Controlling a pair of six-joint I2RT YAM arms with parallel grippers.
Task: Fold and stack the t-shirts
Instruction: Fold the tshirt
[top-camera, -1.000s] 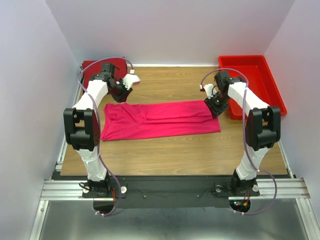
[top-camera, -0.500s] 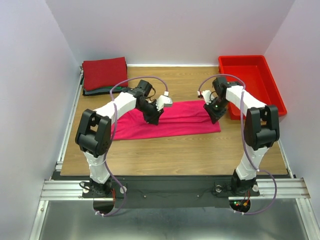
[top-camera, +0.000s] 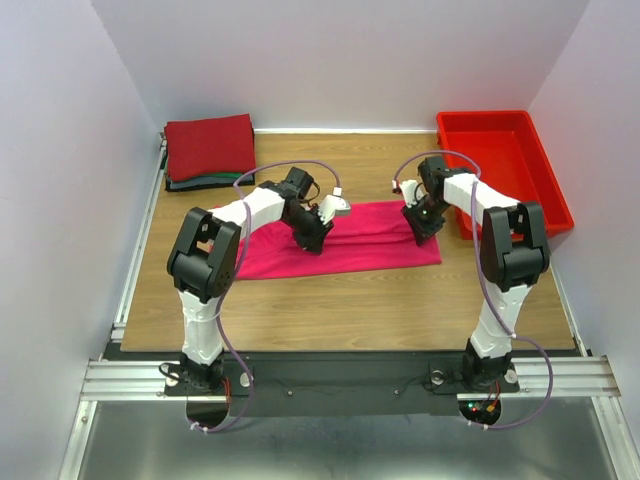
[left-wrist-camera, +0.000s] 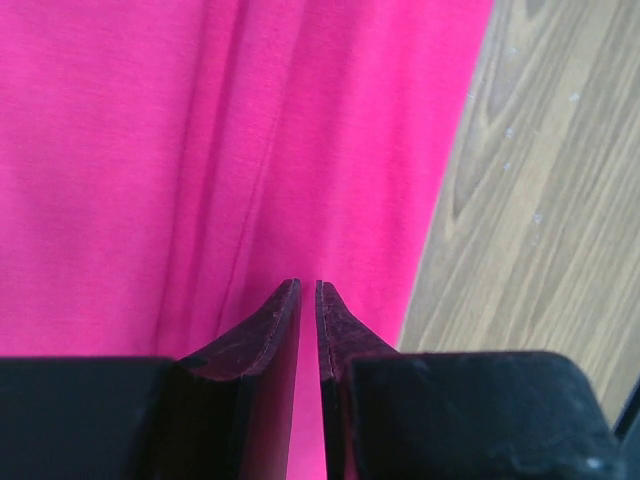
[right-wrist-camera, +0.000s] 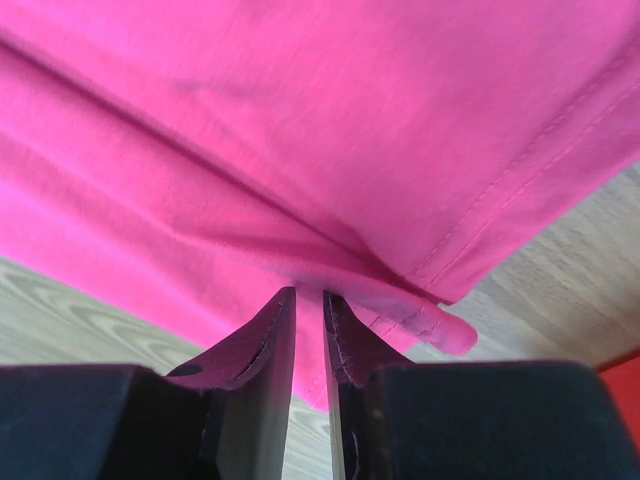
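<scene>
Swinging in from the rear, left tool (left-wrist-camera: 308, 285) pinches the bright pink cotton t-shirt (top-camera: 365, 245) mid-length, right tool (right-wrist-camera: 308, 292) its hem; folded dark red t-shirt (top-camera: 208, 146) lies stacked, pink needs cross-folding.

This is a robot lab: white booth walls (top-camera: 60, 200), aluminium rail (top-camera: 340, 378)

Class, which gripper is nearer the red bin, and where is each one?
Right. The right gripper holds the end of the pink shirt nearest the bin; the left gripper is at mid-shirt, much farther off.
</scene>
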